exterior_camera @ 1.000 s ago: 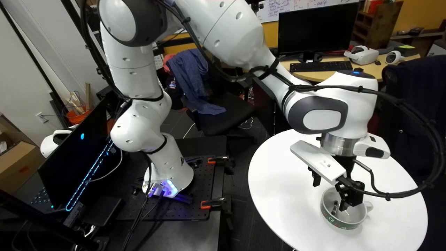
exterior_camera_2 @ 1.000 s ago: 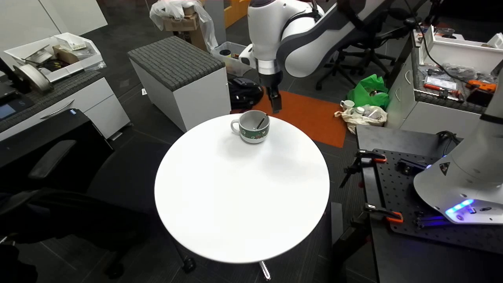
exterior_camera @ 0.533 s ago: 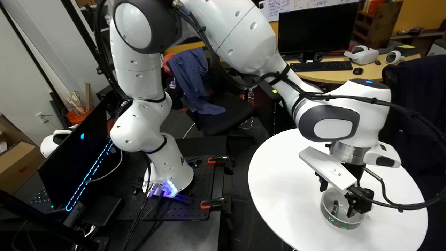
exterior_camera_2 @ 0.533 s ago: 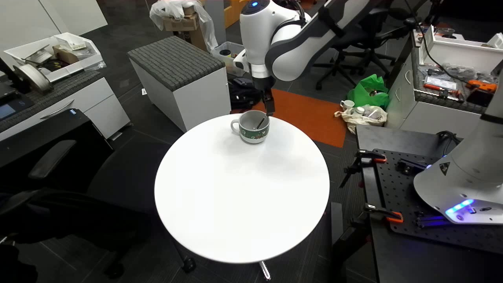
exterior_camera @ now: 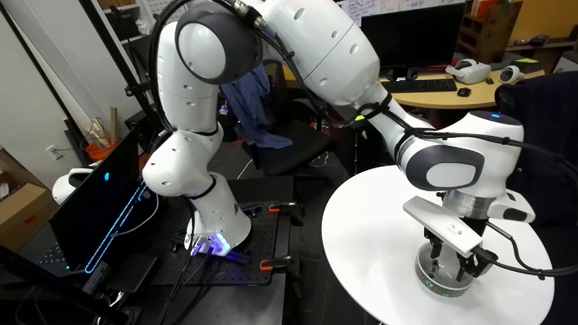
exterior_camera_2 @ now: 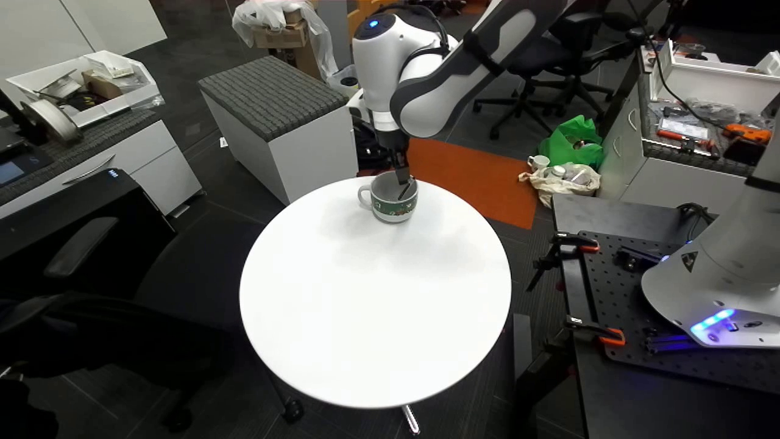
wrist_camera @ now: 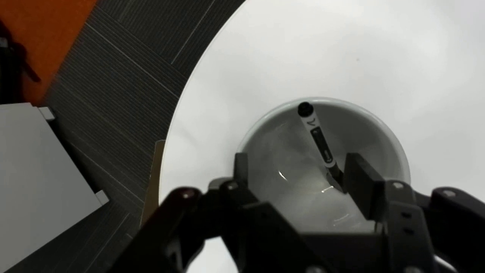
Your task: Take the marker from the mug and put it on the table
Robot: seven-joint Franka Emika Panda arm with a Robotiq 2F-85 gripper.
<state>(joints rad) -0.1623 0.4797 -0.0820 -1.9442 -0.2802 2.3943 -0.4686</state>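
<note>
The marker point(wrist_camera: 321, 143) is slim, white-bodied with dark ends. It leans inside the mug point(wrist_camera: 278, 142), its black end near the rim; the lower end is partly hidden by a finger in the wrist view. The whitish mug with a green patterned band also shows in both exterior views point(exterior_camera: 445, 289) point(exterior_camera_2: 393, 209), as does the marker point(exterior_camera: 433, 270) point(exterior_camera_2: 405, 191). The mug stands upright on the round white table point(exterior_camera_2: 372, 305). My gripper point(wrist_camera: 297, 168) is open and empty over the mug, fingers spread, the right finger near the marker's lower end. It also shows in both exterior views point(exterior_camera: 448, 266) point(exterior_camera_2: 402, 178).
The mug stands near the table's edge in an exterior view. A grey-topped white cabinet point(exterior_camera_2: 274, 97) stands beyond that edge. A dark chair point(exterior_camera: 542, 149) is beside the table. The robot's black base desk has orange-tipped clamps point(exterior_camera: 277, 262) on its edge.
My gripper has moved down and across to the mug, and its fingers are now at the mug's opening. The mug and marker have not visibly moved. The gripper stays open.
</note>
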